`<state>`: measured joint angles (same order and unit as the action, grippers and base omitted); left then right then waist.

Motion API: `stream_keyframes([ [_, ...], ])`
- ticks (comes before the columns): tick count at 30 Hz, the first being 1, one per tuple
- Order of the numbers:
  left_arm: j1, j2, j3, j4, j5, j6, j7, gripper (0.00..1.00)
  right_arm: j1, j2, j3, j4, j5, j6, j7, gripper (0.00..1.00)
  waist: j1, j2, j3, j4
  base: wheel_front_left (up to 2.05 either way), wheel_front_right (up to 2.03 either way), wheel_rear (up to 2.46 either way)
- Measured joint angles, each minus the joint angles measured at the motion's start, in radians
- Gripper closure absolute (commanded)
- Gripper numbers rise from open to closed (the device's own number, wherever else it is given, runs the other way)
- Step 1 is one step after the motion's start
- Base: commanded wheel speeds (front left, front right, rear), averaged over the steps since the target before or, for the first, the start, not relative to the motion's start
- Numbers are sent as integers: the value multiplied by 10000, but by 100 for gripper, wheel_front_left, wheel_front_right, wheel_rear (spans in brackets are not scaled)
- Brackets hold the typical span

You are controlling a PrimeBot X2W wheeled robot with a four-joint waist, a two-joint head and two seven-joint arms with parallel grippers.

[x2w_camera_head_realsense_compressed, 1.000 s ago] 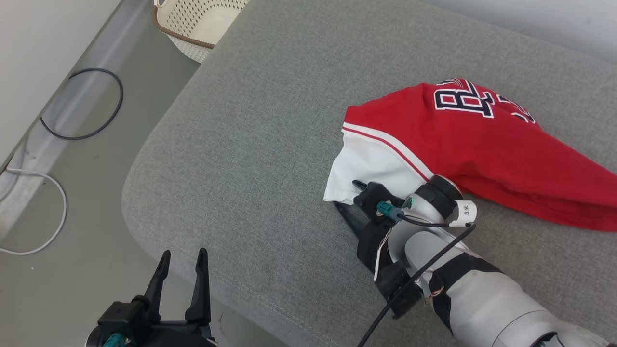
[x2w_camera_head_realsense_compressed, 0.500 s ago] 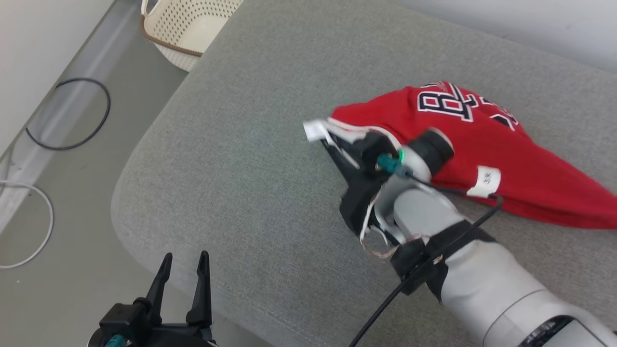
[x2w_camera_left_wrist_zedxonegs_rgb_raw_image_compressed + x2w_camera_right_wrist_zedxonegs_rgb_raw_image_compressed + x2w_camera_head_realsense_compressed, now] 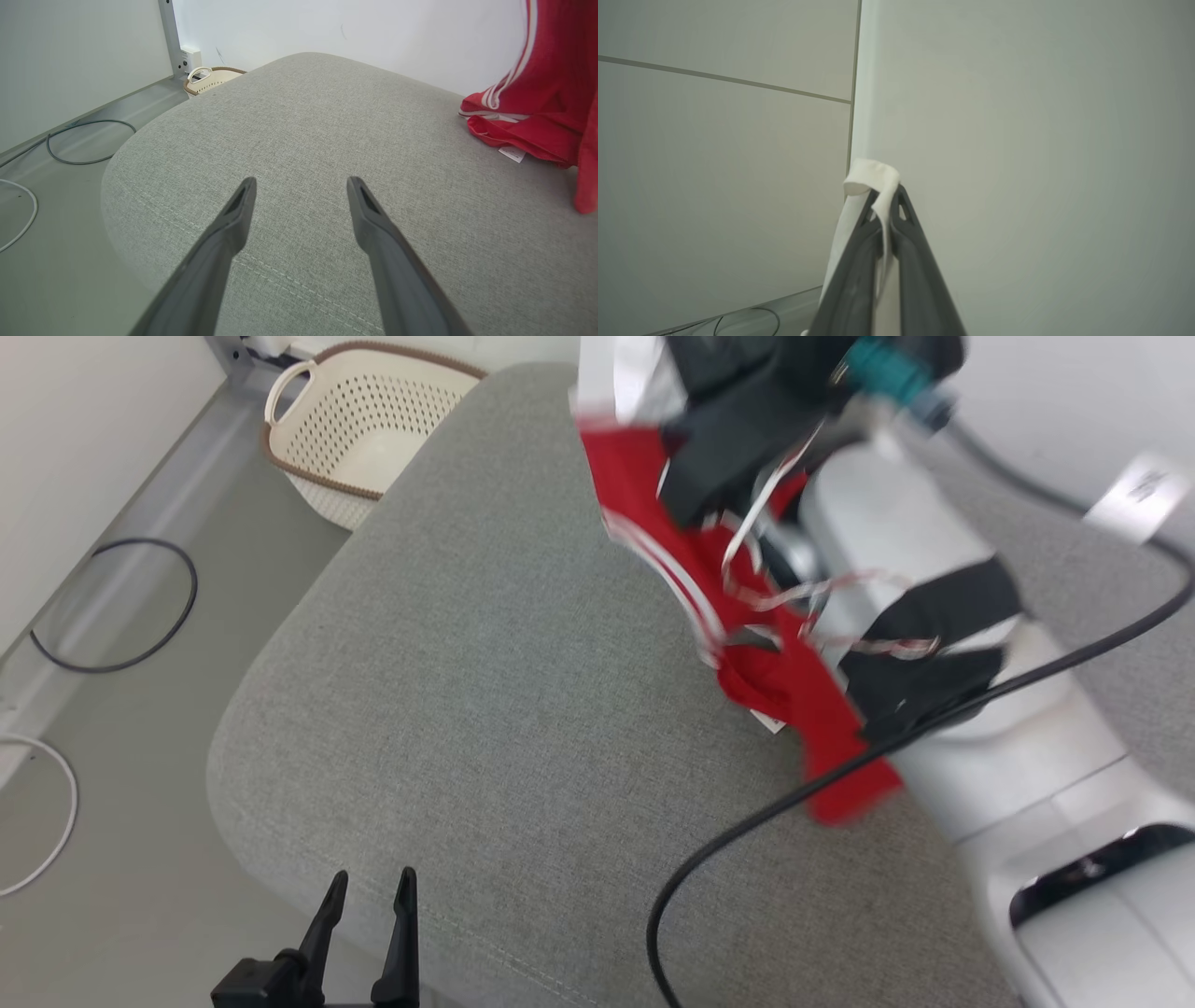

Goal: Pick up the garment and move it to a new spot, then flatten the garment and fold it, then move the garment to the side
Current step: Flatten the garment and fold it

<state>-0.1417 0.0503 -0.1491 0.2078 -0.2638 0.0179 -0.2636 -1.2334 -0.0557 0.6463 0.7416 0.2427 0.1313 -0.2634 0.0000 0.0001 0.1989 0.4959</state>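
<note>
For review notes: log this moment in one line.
right gripper: shut on garment | garment: hanging, end on cushion | left gripper: open

Left claw [image 3: 299, 191] gapes above the grey cushion [image 3: 299, 121] (red garment [image 3: 537, 121] hangs at right)

right arm [image 3: 878, 523] stretched up across head view, motion-blurred, right gripper [image 3: 886, 210] fingers pressed together, pinching garment [image 3: 871, 179] hem at the tips, left gripper [image 3: 301, 186] low at lower left, fingers spread wide, pointing forward
</note>
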Motion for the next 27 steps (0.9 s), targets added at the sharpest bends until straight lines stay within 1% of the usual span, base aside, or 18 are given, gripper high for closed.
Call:
stream_keyframes([
  [4, 152, 0, 56, 54, -4, 0, 0, 0, -555, -54, -903, 134, -242, 0, -6, 100, -2, -1, -231, -85, 0, 0, 0],
  [6, 197, 4, 123, 63, -13, 2, 0, 0, -523, -267, -1290, 351, -378, 0, -6, 100, -2, -1, -311, -177, 0, 0, 0],
  [9, 197, 2, 159, 36, -31, -21, 0, 0, -294, -777, -1894, 790, -635, 0, -6, 100, -1, -1, -366, -395, 0, 0, 0],
  [14, 173, 4, 173, 6, -31, -79, 0, 0, 862, -1870, -2847, 1567, -1039, 0, -4, 100, 0, 0, -384, -862, 0, 0, 0],
  [18, 128, 4, 136, -15, 15, -159, -2, 0, 1851, -2794, -3954, 2023, -1258, 0, -2, 100, 0, 0, -382, -1262, 0, 0, 0],
  [20, 117, 4, 127, -21, 38, -171, -2, 0, 2374, -3145, -4521, 2215, -1342, 0, -2, 100, 0, 0, -380, -1465, 0, 0, 0],
  [23, 28, 2, 73, -33, 107, -242, 0, 0, 3127, -3396, -5346, 2433, -1549, 0, -2, 100, 0, 0, -381, -1760, 0, 0, 0],
  [27, -41, 2, 8, -79, 146, -263, 0, 0, 4063, -3436, -6303, 2506, -1893, 0, -2, 100, 0, 0, -405, -2113, 0, 0, 0],
])
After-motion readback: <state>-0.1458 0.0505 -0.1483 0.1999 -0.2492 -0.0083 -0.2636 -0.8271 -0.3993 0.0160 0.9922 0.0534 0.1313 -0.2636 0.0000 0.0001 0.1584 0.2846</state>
